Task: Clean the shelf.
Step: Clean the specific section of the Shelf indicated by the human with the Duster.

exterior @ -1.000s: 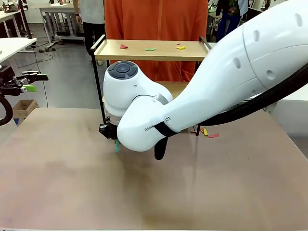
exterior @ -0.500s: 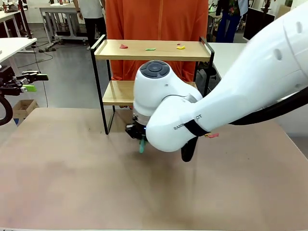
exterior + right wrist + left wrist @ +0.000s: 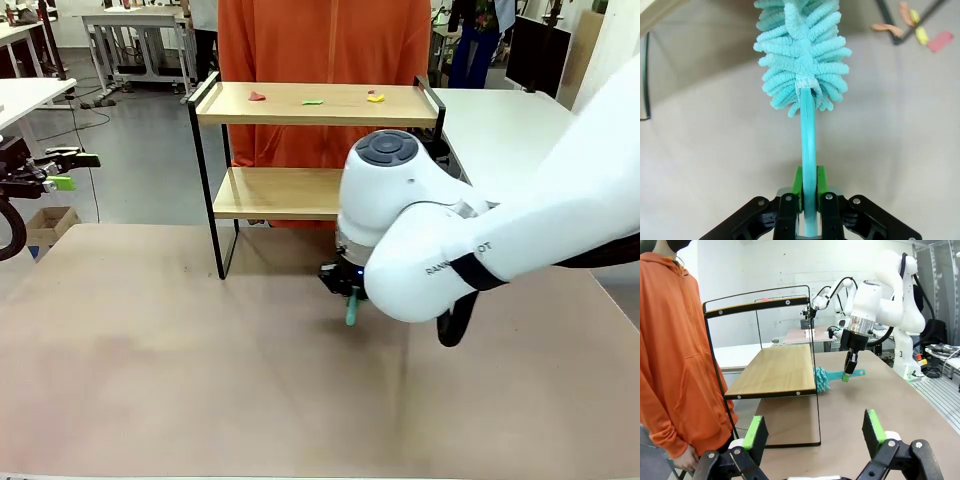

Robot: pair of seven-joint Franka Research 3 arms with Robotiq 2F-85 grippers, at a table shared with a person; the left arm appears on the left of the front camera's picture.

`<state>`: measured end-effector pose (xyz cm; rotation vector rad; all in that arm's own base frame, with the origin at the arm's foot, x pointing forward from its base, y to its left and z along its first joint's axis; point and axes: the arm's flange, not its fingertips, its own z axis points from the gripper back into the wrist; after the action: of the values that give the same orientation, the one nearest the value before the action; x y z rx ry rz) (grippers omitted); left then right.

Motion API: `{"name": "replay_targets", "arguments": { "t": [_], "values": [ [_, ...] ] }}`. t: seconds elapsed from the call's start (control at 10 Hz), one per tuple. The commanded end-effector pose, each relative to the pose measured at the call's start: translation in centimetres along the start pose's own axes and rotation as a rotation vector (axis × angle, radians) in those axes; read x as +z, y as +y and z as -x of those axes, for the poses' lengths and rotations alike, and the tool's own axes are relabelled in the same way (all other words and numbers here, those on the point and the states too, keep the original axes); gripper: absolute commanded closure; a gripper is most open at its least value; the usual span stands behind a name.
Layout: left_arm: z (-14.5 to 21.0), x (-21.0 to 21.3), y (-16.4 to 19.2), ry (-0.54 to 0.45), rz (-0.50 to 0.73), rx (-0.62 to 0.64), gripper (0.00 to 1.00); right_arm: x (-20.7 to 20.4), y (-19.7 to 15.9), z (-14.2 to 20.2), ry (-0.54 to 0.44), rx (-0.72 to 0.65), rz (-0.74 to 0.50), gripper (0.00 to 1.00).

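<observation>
The shelf stands at the table's far side, a two-tier rack with wooden boards in a black frame. Small red, green and yellow scraps lie on its top board. My right gripper hangs in front of the lower board, shut on the handle of a teal duster. The fluffy duster head sits by that board's edge. Far out at the left my left gripper holds its green pads wide apart with nothing between them.
A person in an orange hoodie stands right behind the shelf. Coloured scraps lie on the table by a shelf leg. The tan tabletop spreads out in front. White tables stand beyond.
My right arm has swept to the right along the shelf's front, carrying the duster with it. The left gripper has stayed put.
</observation>
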<state>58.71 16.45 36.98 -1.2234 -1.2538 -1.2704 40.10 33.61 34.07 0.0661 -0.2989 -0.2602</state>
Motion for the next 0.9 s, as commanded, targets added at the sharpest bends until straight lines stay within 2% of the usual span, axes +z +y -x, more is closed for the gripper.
{"name": "replay_targets", "arguments": {
  "t": [0.0, 0.3, 0.4, 0.5, 0.6, 0.8],
  "values": [
    [-0.4, 0.0, -0.1, 0.001, 0.003, -0.010, 0.00, 0.5, -3.3, -0.2, 0.044, -0.041, 0.038, 0.87],
    [-0.4, 0.0, -0.1, 0.001, 0.003, -0.010, 0.00, 1.3, -7.3, -0.2, -0.001, -0.108, 0.151, 0.87],
    [-0.4, 0.0, -0.1, 0.001, 0.003, -0.010, 0.00, 2.3, -7.7, 0.1, -0.058, -0.104, 0.157, 0.87],
    [-0.4, 0.0, -0.1, 0.001, 0.003, -0.010, 0.00, 3.2, -7.2, 0.5, -0.115, -0.041, 0.114, 0.87],
    [-0.4, 0.0, -0.1, 0.001, 0.003, -0.010, 0.00, 0.9, -6.9, -0.6, -0.004, -0.077, 0.115, 0.87],
    [-0.4, 0.0, -0.1, 0.001, 0.003, -0.010, 0.00, 0.9, -6.9, -0.6, -0.004, -0.077, 0.115, 0.87]
  ]
}}
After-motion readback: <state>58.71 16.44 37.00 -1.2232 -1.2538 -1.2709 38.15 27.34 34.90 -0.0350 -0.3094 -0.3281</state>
